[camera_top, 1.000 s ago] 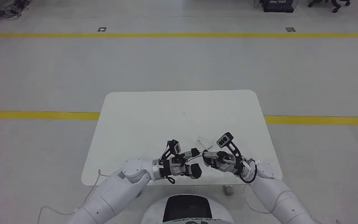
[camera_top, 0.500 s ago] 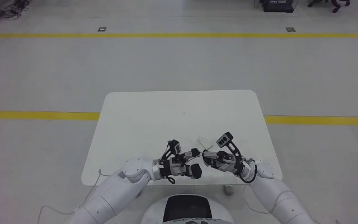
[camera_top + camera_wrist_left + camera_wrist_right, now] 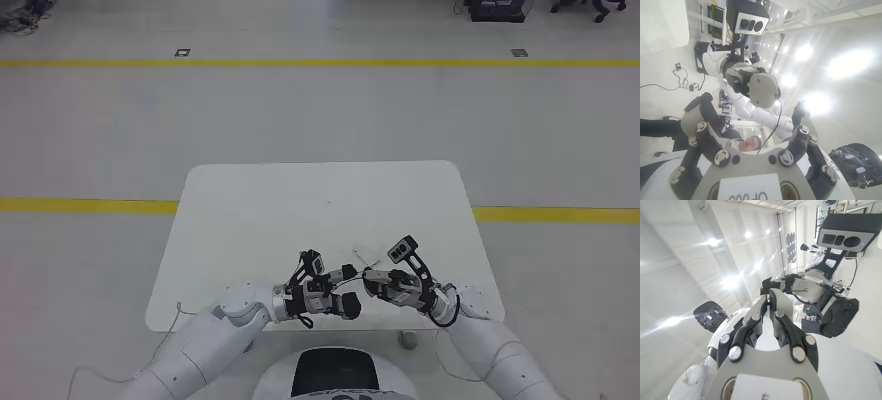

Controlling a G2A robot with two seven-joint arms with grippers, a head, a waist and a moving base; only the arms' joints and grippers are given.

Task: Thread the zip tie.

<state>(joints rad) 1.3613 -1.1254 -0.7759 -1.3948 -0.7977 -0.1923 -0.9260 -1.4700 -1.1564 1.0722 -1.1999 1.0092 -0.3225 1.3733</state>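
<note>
Well above the front part of the white table (image 3: 300, 200), both grippers meet tip to tip. My right gripper (image 3: 370, 284) (image 3: 769, 298) has its fingers pressed nearly together on the zip tie (image 3: 366, 266), a thin black strip that sticks out toward my left gripper. My left gripper (image 3: 349, 303) (image 3: 748, 103) faces it with its fingers (image 3: 700, 106) spread wide and the tie running between them. In the left wrist view the right gripper's grey finger plate (image 3: 762, 89) stands just beyond the open fingers. The tie's head is too small to make out.
The table's front edge (image 3: 330, 328) runs just under both wrists. Its bare top stretches away behind the grippers. Yellow lines (image 3: 90, 206) cross the floor on either side.
The visible part of the zip tie between the grippers looks about the same as a second ago. Both arms have stayed almost in place.
</note>
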